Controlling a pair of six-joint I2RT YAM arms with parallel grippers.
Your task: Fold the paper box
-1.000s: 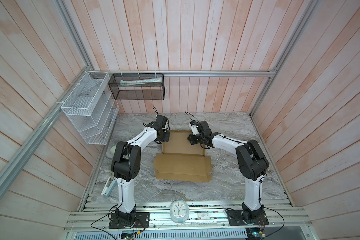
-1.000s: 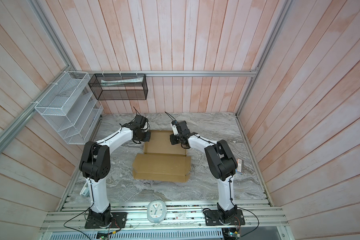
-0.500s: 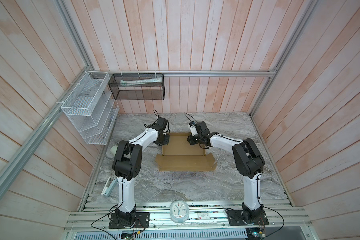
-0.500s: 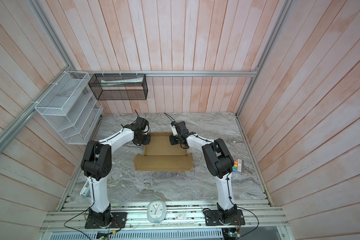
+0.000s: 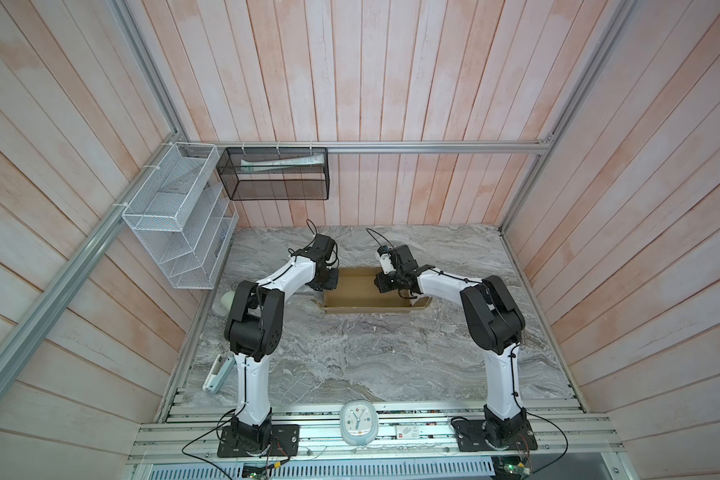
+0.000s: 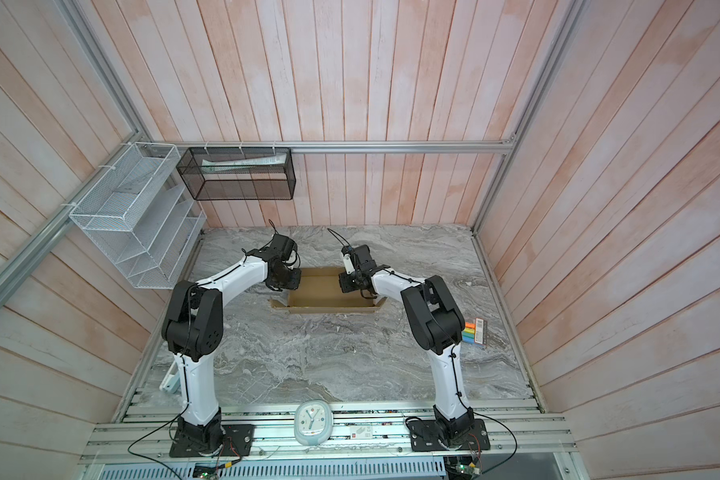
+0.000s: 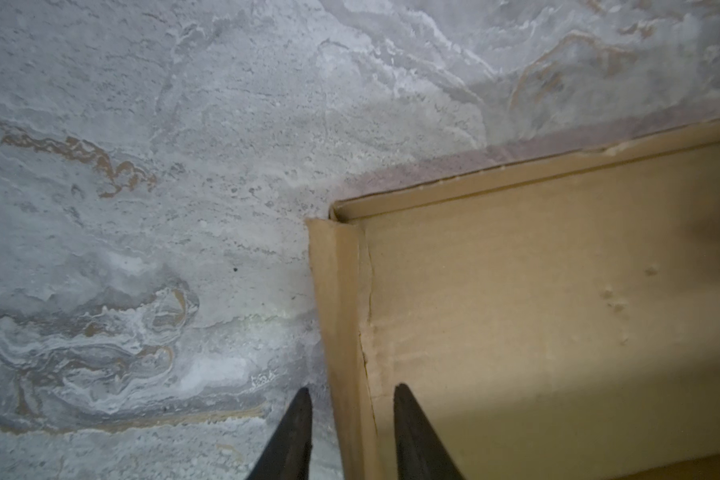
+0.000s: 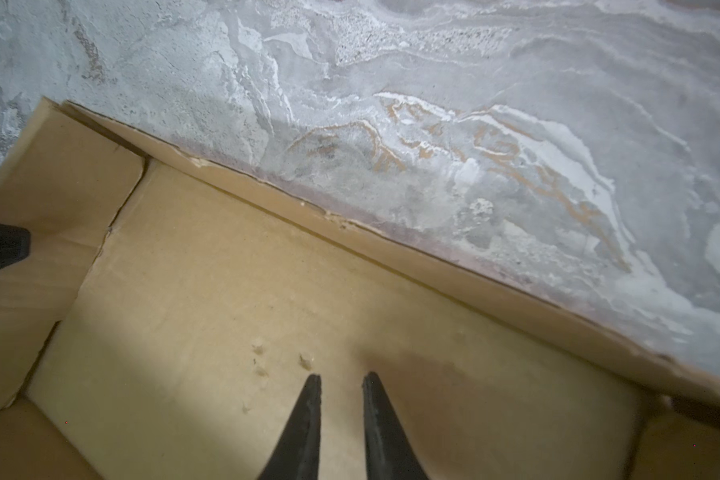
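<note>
The paper box [image 5: 362, 286] [image 6: 321, 286] is a shallow brown cardboard tray at the back middle of the marble table, with its long front panel standing upright. My left gripper [image 5: 329, 283] [image 6: 290, 283] is at the box's left end. In the left wrist view the left gripper [image 7: 352, 395] is open, with one finger on each side of the left side wall [image 7: 337, 311] and not pinching it. My right gripper [image 5: 382, 286] [image 6: 346, 287] hangs over the right part of the box floor [image 8: 267, 291]. The right gripper [image 8: 340, 378] has its jaws a little apart with nothing between them.
A white wire rack [image 5: 175, 216] and a black mesh basket [image 5: 275, 174] hang on the walls behind. A small clock [image 5: 358, 424] sits on the front rail, a white object [image 5: 219, 374] lies front left, and coloured blocks [image 6: 472, 332] lie at the right edge.
The box's large front panel, lying flat a second ago, has swung up and now stands upright. My left gripper's jaws have opened. Both grippers stayed at the box's ends.
</note>
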